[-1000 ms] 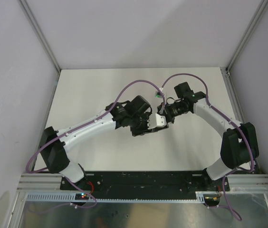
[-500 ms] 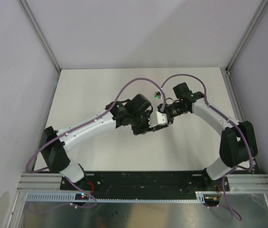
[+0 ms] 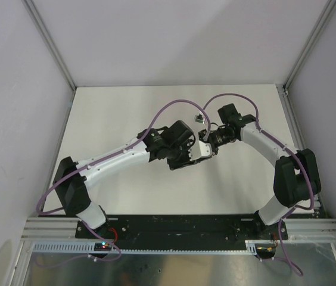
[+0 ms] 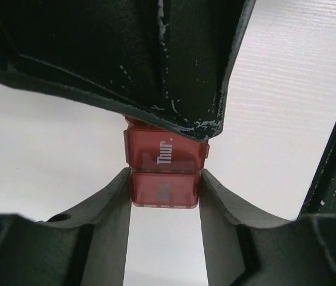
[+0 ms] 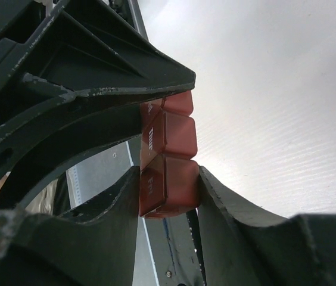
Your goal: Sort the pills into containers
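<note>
From the bases at the near edge we see the L arm (image 3: 114, 158) and R arm (image 3: 269, 146) bend inward over the white table (image 3: 126, 113) and meet abt mid-table, wrists nearly touching. The top view hides what's under them.

The L gripper (image 4: 164, 182) and R gripper (image 5: 168, 174) are both clenched on the red box (image 4: 165, 156), one at each end, w/ the box bridging btwn them.

L wrist view: the fingers (image 4: 111, 208) press the side walls of the nearest compartment. Its label is too blurred to read; the next lid says "Thur.". Beyond that, the far end goes under the R gripper's dark body.

R wrist view: same grip on its own near compartment, fingers tight on both sides. The mid lid reads "Thur." again, and the 3rd compartment sits partly behind the L gripper. The lids we see are down. The box is held clear of the table.
</note>
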Controlling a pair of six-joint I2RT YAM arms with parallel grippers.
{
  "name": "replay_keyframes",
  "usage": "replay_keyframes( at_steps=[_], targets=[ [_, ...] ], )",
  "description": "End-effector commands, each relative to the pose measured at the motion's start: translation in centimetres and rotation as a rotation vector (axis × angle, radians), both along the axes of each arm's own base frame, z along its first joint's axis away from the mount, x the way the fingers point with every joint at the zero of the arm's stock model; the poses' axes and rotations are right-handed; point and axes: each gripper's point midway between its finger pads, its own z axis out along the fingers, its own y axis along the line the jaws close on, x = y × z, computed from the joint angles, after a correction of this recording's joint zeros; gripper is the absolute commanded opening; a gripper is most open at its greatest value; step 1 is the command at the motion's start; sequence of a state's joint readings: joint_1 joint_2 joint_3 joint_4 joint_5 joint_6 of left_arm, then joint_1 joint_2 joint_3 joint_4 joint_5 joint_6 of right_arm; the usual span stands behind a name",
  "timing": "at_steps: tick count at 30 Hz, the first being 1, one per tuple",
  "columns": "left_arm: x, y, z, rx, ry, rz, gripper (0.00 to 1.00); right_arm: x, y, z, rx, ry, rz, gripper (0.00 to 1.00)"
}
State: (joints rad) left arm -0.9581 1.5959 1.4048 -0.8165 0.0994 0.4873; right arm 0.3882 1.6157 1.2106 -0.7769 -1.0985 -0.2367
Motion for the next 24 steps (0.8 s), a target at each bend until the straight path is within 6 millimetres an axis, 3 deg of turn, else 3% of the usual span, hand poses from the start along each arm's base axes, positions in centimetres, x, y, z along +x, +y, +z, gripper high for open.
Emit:
replay_keyframes(
  at_steps=[1, 18, 24],
  targets=[
    [1.6, -1.4, 1.7, -0.047, -0.07, 0.051, 0.24, 0.2, 0.5, 1.6, 0.06, 0.006, 0.018, 0.0],
    [1.2, -1.1, 2.0, -0.06, -0.067, 0.047, 0.95, 0.5, -0.5, 2.2, 0.063, -0.014, -0.005, 0.0],
    [0.8, -0.7, 2.5, -0.073, -0.073, 0.034, 1.0, 0.6, -0.8, 2.0, 0.051, -0.019, -0.012, 0.0]
  ],
)
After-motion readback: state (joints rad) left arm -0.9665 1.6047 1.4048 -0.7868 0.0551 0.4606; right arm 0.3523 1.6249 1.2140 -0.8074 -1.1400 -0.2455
